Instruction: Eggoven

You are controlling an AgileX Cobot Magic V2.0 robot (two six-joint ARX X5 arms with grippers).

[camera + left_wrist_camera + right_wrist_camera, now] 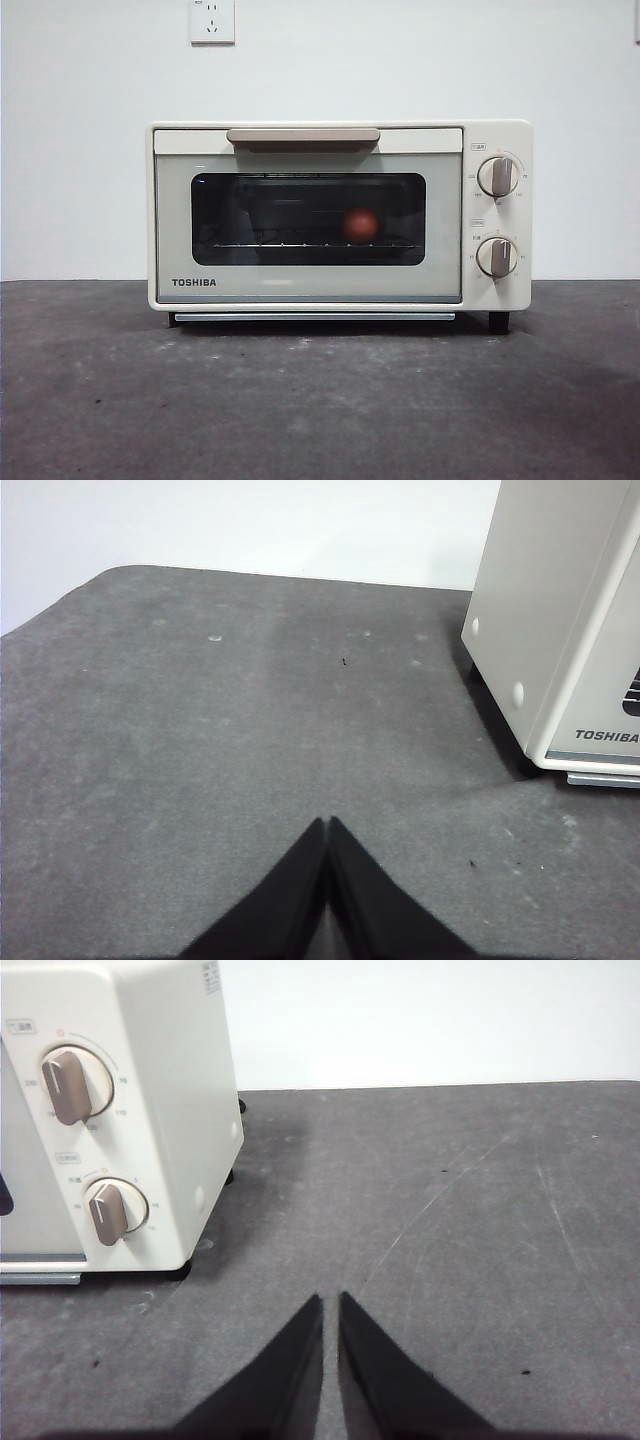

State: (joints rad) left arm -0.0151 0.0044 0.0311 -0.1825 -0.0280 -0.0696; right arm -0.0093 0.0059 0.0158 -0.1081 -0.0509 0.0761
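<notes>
The cream TOSHIBA oven (pixel 340 215) stands in the middle of the dark table with its glass door closed. A reddish-brown egg (pixel 360 224) rests on the wire rack inside, seen through the glass, right of centre. My left gripper (pixel 328 825) hovers over bare table off the oven's left side (pixel 545 610), its jaws shut and empty. On the other side, my right gripper (pixel 331 1300) is shut and empty over the table beside the oven's knob panel (pixel 90 1150). Neither arm shows in the front view.
Two beige knobs (pixel 498 176) (pixel 496 257) sit on the oven's right panel, and a beige handle (pixel 303 136) runs along the door's top. A white wall with a socket (pixel 212 21) stands behind. Grey table (pixel 320 400) stretches in front of the oven.
</notes>
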